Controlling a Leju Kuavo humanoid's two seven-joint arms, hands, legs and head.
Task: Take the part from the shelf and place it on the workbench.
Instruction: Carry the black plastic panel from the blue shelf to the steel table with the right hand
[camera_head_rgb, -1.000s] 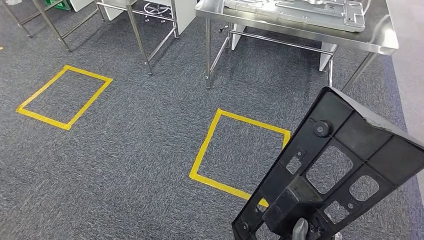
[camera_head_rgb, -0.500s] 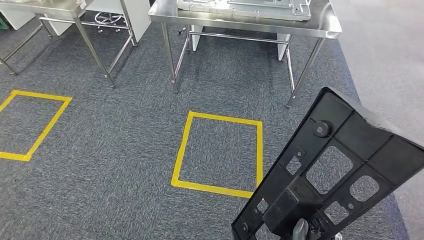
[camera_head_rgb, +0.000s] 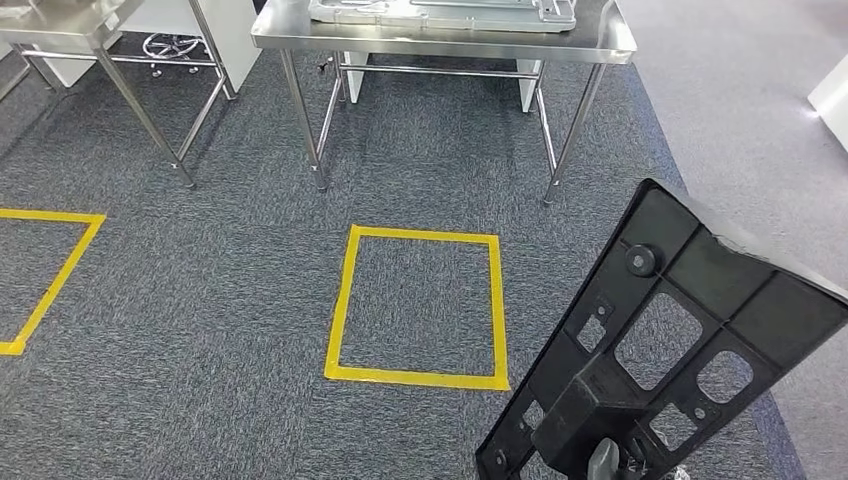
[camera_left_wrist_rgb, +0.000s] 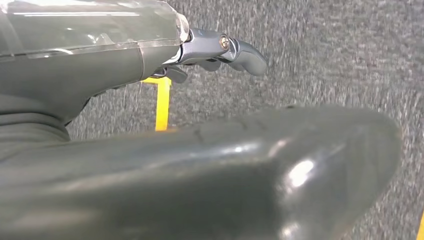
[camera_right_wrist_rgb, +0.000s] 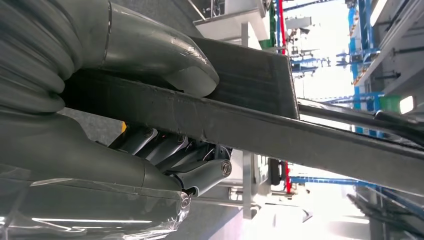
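Note:
A black flat plastic part (camera_head_rgb: 720, 275) with several cut-outs stands tilted at the lower right of the head view. My right hand (camera_head_rgb: 603, 460) holds it from below. In the right wrist view the right hand (camera_right_wrist_rgb: 75, 150) grips the part's edge (camera_right_wrist_rgb: 280, 130), with the thumb (camera_right_wrist_rgb: 160, 55) on one face and the fingers (camera_right_wrist_rgb: 175, 155) on the other. The steel workbench (camera_head_rgb: 440, 42) stands ahead across the carpet and carries a grey metal plate (camera_head_rgb: 440, 12). My left hand (camera_left_wrist_rgb: 220, 50) hangs over the carpet, holding nothing, its fingers away from the thumb.
A yellow tape square (camera_head_rgb: 342, 300) is marked on the grey carpet in front of the workbench. Another tape outline (camera_head_rgb: 50, 280) lies to the left. A second steel table (camera_head_rgb: 60, 25) stands at the back left, and a white object (camera_head_rgb: 830, 95) at the right edge.
The camera has turned: the workbench and tape square now sit more centred and square-on. The black part stays in my right hand at the same spot in the picture.

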